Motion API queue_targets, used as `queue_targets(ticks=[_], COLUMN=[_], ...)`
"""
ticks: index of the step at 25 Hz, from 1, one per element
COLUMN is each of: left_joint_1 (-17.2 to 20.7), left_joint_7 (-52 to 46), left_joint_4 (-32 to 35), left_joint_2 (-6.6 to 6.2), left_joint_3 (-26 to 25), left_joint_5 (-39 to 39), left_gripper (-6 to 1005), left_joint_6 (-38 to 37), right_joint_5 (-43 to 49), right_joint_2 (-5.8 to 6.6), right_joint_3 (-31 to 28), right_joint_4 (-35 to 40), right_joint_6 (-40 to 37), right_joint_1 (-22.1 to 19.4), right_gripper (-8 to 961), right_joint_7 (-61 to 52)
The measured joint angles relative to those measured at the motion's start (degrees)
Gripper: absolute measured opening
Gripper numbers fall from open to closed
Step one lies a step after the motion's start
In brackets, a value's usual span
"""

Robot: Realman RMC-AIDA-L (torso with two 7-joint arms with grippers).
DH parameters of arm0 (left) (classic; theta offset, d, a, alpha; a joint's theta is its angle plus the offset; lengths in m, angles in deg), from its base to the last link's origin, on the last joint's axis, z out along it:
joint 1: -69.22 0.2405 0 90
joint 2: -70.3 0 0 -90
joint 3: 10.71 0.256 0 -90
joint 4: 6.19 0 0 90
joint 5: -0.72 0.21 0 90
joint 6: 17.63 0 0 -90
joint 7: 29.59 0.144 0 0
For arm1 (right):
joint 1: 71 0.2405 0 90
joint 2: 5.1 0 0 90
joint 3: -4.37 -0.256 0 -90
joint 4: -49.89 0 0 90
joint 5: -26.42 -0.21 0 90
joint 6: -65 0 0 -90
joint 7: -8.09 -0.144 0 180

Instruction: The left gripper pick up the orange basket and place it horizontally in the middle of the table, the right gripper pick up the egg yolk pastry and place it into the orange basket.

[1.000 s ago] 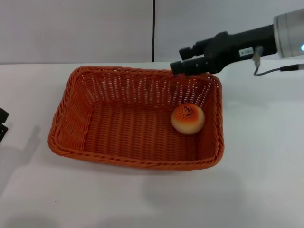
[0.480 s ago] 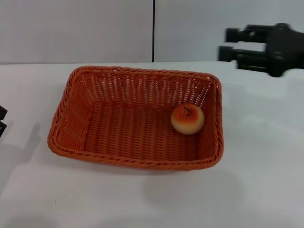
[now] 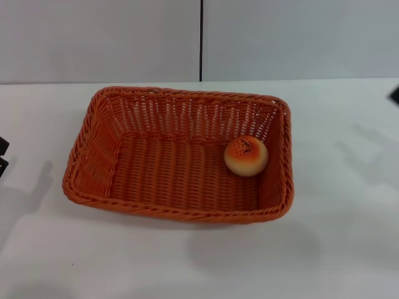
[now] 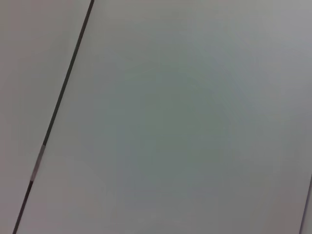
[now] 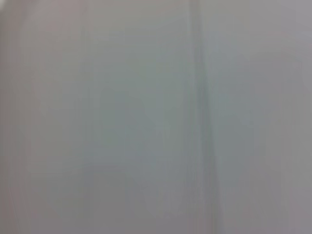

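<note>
The orange basket [image 3: 156,168] lies lengthwise across the middle of the white table [image 3: 187,261] in the head view. Inside it, the egg yolk pastry [image 3: 246,156] rests on the basket floor near the right wall, with nothing touching it. Only a black sliver of the left gripper [image 3: 3,156] shows at the left edge, well clear of the basket. The right gripper [image 3: 395,94] is a small dark tip at the right edge, far from the basket. Both wrist views show only a plain pale surface.
A grey wall panel with a dark vertical seam [image 3: 201,40] stands behind the table. Bare white tabletop runs all around the basket, widest in front and to the right.
The right arm has pulled away from the basket's back right corner, moving right until only a tip shows at the edge. Basket, pastry and left gripper have not moved.
</note>
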Motion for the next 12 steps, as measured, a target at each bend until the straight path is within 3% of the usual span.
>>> queue_targets(ticks=[3,4,5,9,12], left_joint_1=[0.3,0.4,0.4,1.0,1.7], left_joint_7=[0.0,0.0,0.0,0.4,3.0], left_joint_4=[0.1,0.1,0.1,-1.3,-2.0], left_joint_2=[-0.04,-0.04,-0.04,0.19,0.26], left_joint_3=[-0.5,-0.7,-0.7,-4.5,-6.6], left_joint_5=[-0.1,-0.1,-0.1,-0.1,-0.1], left_gripper=[741,741,741,741,741], left_joint_6=[-0.3,-0.3,-0.3,-0.4,-2.0], right_joint_5=[-1.2,-1.3,-1.3,-1.3,-1.4], right_joint_2=[-0.01,-0.12,-0.12,-0.14,-0.1], right_joint_3=[-7.3,-12.5,-12.5,-23.8,-25.2], right_joint_4=[-8.9,-13.9,-13.9,-23.0,-24.7], right_joint_6=[-0.5,-0.5,-0.5,-0.1,1.1], right_joint_1=[0.3,0.6,0.6,2.5,3.3], right_gripper=[571,571,571,571,571], right_joint_7=[9.9,16.9,16.9,27.1,27.2])
